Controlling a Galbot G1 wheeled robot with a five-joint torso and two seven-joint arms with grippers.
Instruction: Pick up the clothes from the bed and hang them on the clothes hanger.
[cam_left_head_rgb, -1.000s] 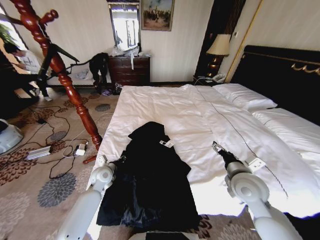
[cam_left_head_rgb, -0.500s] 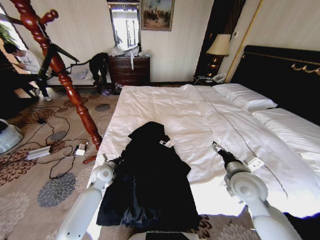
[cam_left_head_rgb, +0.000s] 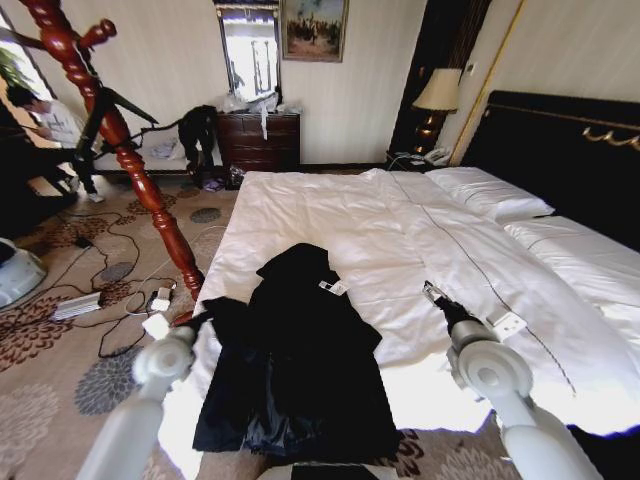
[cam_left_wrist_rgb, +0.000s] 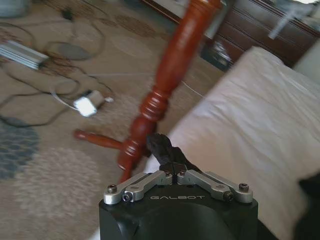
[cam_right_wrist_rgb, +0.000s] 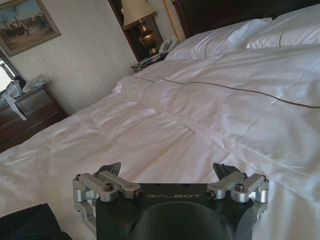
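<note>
The clothes, a black coat with a small white tag, lie spread on the near left part of the white bed. My left gripper is at the bed's left edge, shut on a fold of the coat and holding that edge pulled out to the left. The clothes hanger, a glossy reddish-brown wooden stand, rises just left of the bed, and its turned post is close beyond my left gripper. My right gripper hovers open over bare duvet, right of the coat, with nothing between its fingers.
Cables and a power strip lie on the patterned carpet left of the bed, around the hanger's feet. A dark dresser stands at the far wall, a lamp by the black headboard. Pillows lie at the right.
My left arm has drawn back to the left, and the coat's left edge has come with it toward the bed's side. The right arm has barely moved.
</note>
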